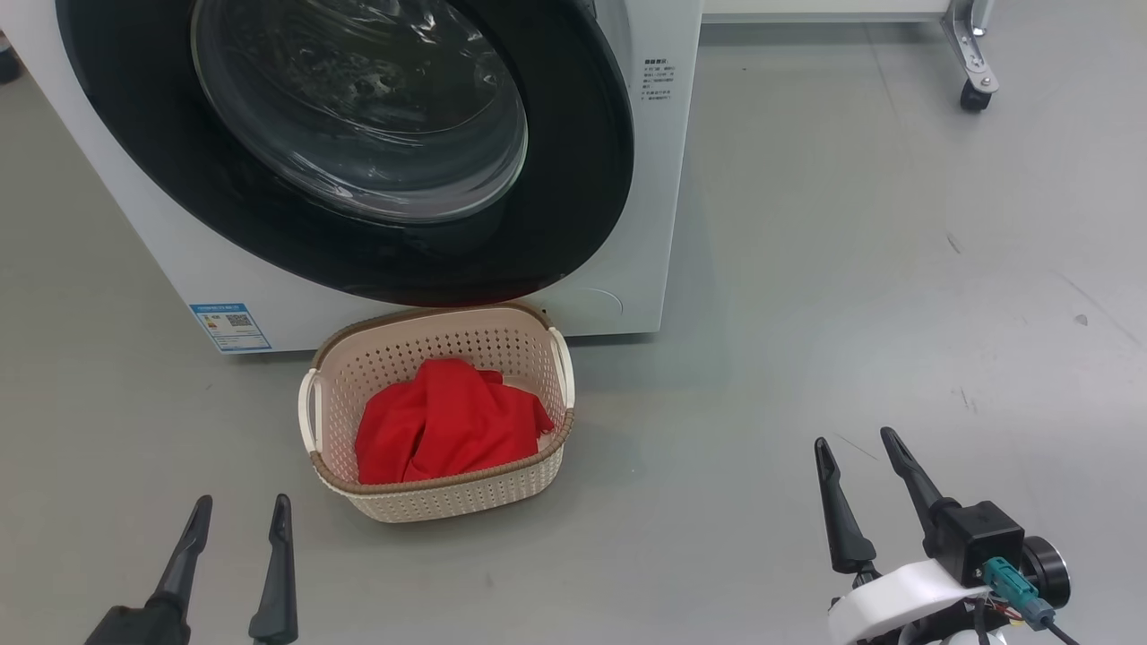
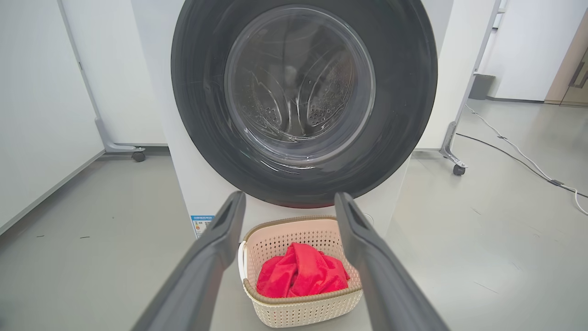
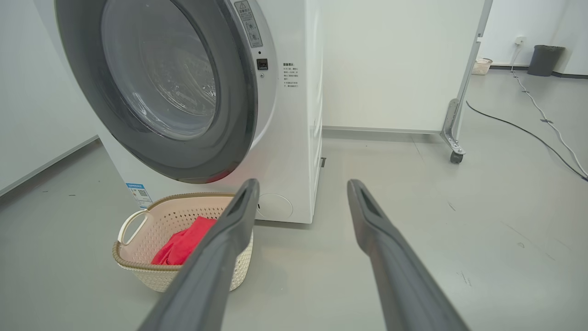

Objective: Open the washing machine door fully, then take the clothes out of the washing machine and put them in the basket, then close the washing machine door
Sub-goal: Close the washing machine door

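The clothes point(image 1: 444, 421) lie bunched inside the basket point(image 1: 430, 488), which stands on the floor point(image 1: 806, 313) just in front of the washing machine point(image 1: 663, 179), under the lower rim of the washing machine door point(image 1: 573, 179). Above and behind the basket, that door covers the drum opening, though in the right wrist view its right edge seems to stand a little off the white front, with the latch slot point(image 3: 262, 64) showing beside it. The left tool point(image 1: 244, 500) hovers near the basket's front left corner and the right tool point(image 1: 853, 437) well off to the basket's right, each with fingers spread wide and nothing between them.
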